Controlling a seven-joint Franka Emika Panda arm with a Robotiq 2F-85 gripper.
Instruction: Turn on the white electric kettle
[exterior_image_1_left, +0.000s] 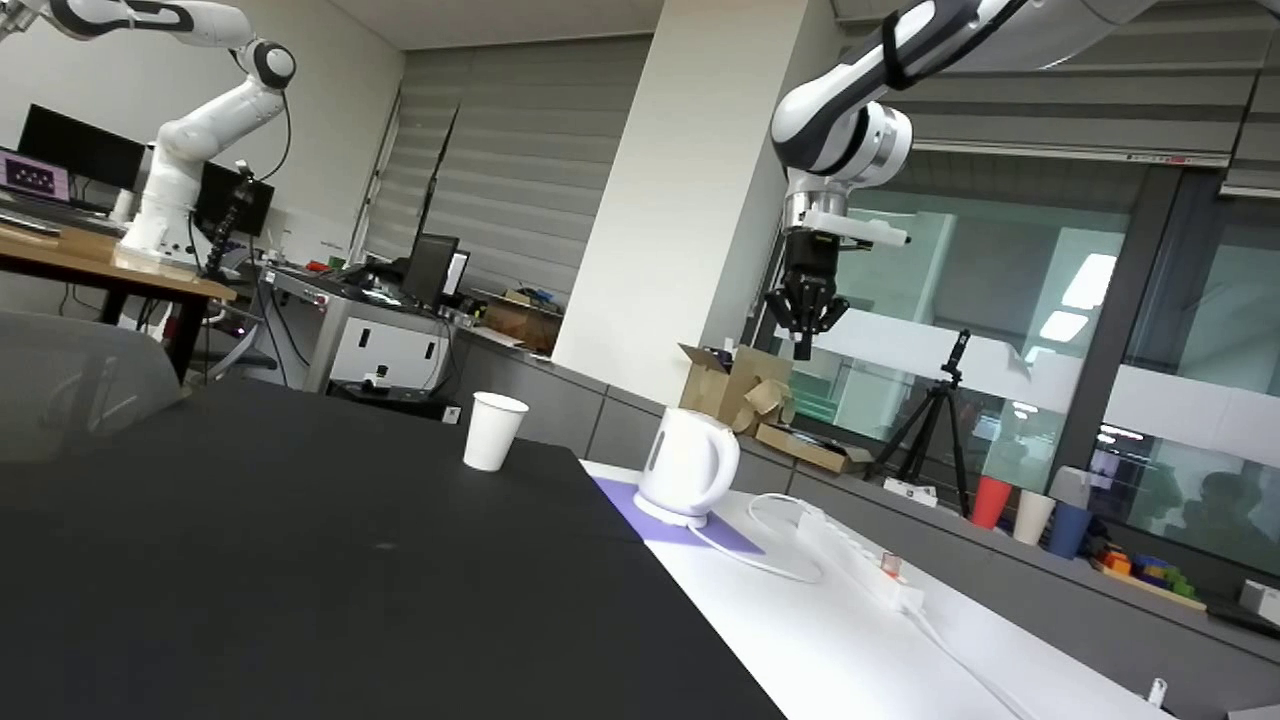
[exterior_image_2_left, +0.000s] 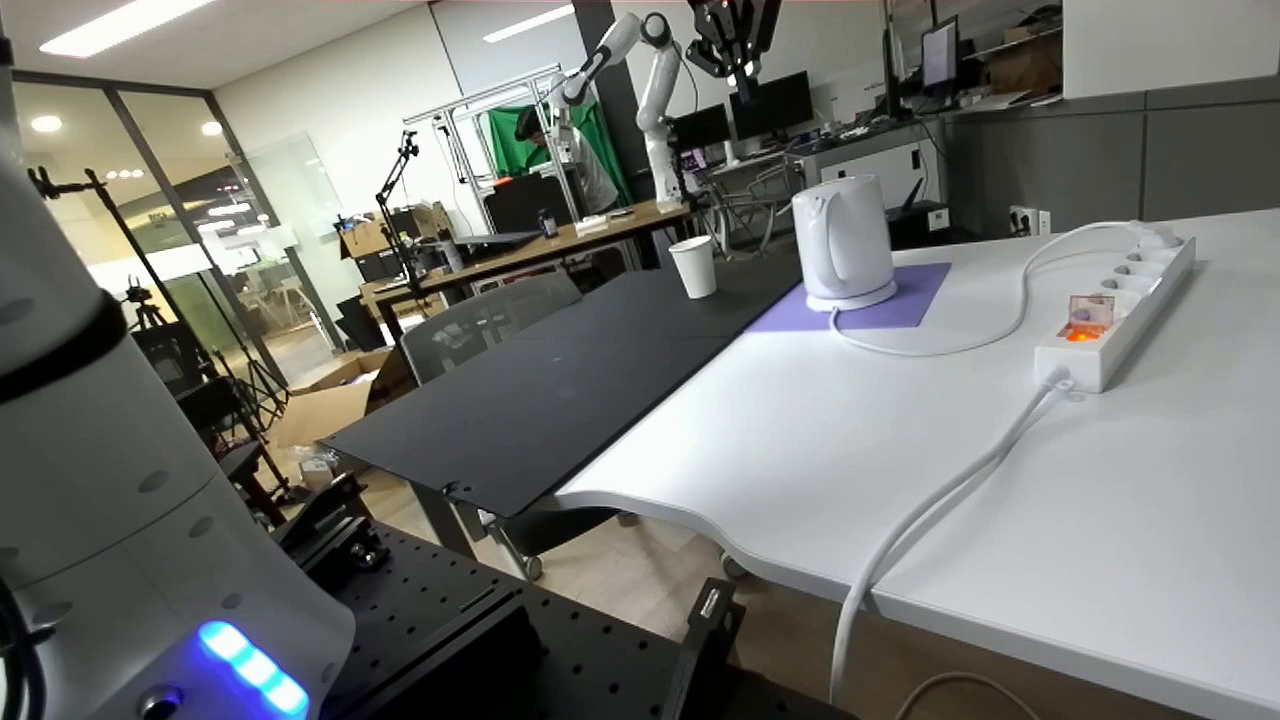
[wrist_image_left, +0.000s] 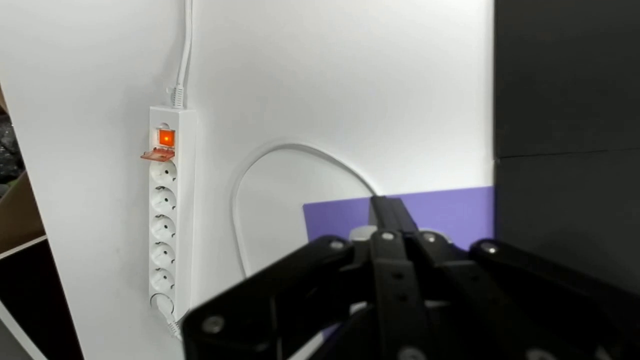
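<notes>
The white electric kettle (exterior_image_1_left: 675, 465) stands upright on a purple sheet on the white table. It also shows in an exterior view (exterior_image_2_left: 862, 245), with its handle toward that camera. In the wrist view, only slivers of the kettle (wrist_image_left: 362, 233) show behind the black fingers, and most of it is hidden. My gripper (exterior_image_1_left: 803, 350) hangs pointing down, well above the kettle and apart from it. It is at the top edge of an exterior view (exterior_image_2_left: 742, 85). In the wrist view, the fingertips of the gripper (wrist_image_left: 389, 201) are pressed together with nothing between them.
A white power strip (exterior_image_2_left: 1140, 320) with a lit orange switch (wrist_image_left: 166, 137) lies beside the kettle, and the kettle's cord (exterior_image_2_left: 935, 352) loops to it. A white paper cup (exterior_image_1_left: 495, 432) stands on the black table surface (exterior_image_1_left: 330, 580). The purple sheet (exterior_image_2_left: 925, 285) lies under the kettle.
</notes>
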